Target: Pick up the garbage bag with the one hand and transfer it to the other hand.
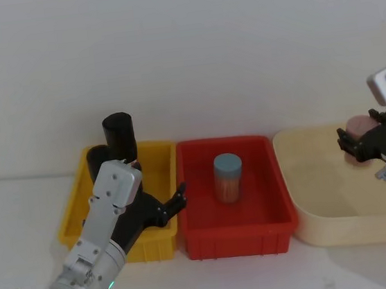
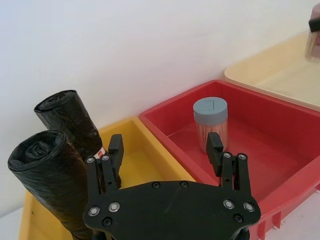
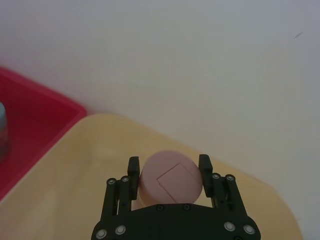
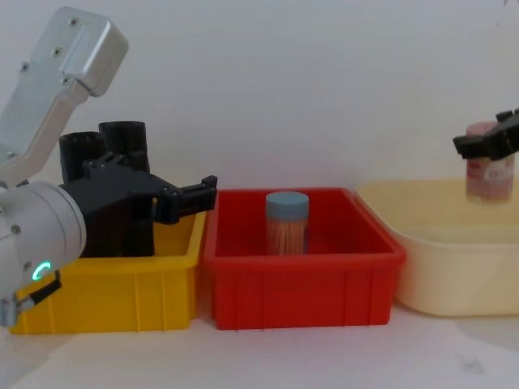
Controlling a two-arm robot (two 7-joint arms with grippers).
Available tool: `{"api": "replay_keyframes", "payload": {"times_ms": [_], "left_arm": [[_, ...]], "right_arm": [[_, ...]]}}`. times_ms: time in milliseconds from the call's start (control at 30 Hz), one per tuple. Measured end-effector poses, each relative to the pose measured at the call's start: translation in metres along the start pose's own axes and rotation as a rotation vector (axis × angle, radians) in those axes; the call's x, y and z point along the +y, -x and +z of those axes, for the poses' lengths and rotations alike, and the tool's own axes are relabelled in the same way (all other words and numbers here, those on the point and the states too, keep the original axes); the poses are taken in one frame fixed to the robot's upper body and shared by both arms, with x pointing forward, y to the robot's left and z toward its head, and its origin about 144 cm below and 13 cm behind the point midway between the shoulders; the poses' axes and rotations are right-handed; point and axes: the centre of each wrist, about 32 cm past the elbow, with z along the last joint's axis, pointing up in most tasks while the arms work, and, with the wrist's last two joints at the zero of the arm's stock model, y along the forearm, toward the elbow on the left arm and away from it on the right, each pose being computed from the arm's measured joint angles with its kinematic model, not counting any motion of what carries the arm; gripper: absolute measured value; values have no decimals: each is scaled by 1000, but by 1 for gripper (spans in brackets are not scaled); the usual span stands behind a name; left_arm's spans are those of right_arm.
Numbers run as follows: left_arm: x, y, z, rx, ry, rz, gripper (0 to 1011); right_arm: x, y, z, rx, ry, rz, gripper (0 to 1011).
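Standing upright in the yellow bin (image 1: 159,244) at the left end of the white desk (image 4: 324,356), the garbage bag (image 1: 97,155) is the nearer and more leftward of two black rolls. The second black roll (image 1: 118,134) stands just beside it, closer to the wall (this is the one with a small red-and-white sticker (image 2: 100,151) low on its side). From the chest view the garbage bag (image 4: 81,154) rises well above the bin's rim, partly behind the arm.

The left gripper (image 1: 179,196), on the arm with the green light, hangs over the right-hand side of the yellow bin, just beside the rolls. Its fingers (image 2: 115,150) are spread wide with nothing between them, and its tips reach toward the red bin (image 1: 235,241).

That red bin sits against the yellow one in the middle of the row. A clear jar (image 1: 228,175) with a grey-blue lid stands upright inside it, pale sticks showing through the wall.

At the right end lies a wide beige tray (image 1: 342,228). Over it the right gripper (image 1: 350,144) is pinching a pink-lidded jar (image 3: 170,180), one finger pressed to each side of the lid. That jar hangs above the tray floor.
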Motion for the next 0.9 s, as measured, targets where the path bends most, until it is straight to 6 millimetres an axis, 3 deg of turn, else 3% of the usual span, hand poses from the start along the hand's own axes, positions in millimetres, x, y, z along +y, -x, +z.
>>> {"api": "replay_keyframes", "payload": {"times_ms": [67, 200, 400, 900], "left_arm": [[0, 0, 0, 0, 0, 0, 1001], [0, 0, 0, 0, 0, 0, 1001], [0, 0, 0, 0, 0, 0, 1001], [0, 0, 1, 0, 2, -6, 1001]], "right_arm": [[1, 0, -2, -4, 11, 3, 713], [5, 1, -5, -15, 36, 10, 864], [7, 1, -9, -21, 57, 16, 990], [10, 2, -13, -32, 84, 24, 999]]}}
